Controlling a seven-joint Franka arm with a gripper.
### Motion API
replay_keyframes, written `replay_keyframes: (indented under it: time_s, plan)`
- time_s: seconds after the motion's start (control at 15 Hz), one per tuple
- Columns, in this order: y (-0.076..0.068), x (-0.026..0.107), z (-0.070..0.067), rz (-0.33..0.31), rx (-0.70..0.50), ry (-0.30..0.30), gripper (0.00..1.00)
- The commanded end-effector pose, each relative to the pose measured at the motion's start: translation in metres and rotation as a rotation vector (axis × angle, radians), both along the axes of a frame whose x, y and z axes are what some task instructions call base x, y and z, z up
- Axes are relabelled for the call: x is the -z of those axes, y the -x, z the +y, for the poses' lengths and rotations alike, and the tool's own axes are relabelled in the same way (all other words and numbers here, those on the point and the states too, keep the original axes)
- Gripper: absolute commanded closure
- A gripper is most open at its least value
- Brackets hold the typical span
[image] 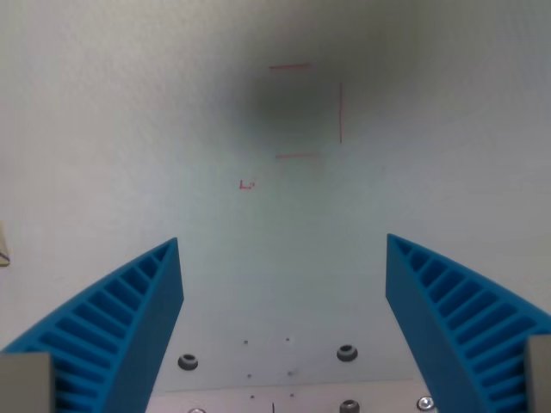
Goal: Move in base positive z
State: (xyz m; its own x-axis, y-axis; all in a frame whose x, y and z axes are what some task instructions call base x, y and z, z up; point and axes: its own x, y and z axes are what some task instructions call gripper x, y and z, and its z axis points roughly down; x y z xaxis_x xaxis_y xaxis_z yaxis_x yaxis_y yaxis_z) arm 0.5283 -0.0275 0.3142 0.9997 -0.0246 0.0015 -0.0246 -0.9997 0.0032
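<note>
Blue ribbed fingers [138,318] spread wide, empty — tips toward pale surface [103,129], red marks [306,112].

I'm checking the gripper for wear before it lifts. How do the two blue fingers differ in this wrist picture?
The finger on the wrist view's left leans up to the right, its tip lying left of centre; the finger on the wrist view's right mirrors it, leaning up to the left. The left tip sits slightly lower in the picture than the right tip. Both are blue and ribbed, set wide apart with nothing between them above the pale surface.
</note>
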Motion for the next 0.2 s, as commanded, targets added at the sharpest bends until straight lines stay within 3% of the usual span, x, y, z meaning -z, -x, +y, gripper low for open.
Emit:
replay_keyframes:
  time_s: [0.07, 0.2]
  plan:
    - [0.0041, -0.0202, 0.0000, 0.013, -0.001, 0.000, 0.00]
    - [0.0039, -0.0302, -0.0001, 0.013, -0.001, 0.000, 0.00]
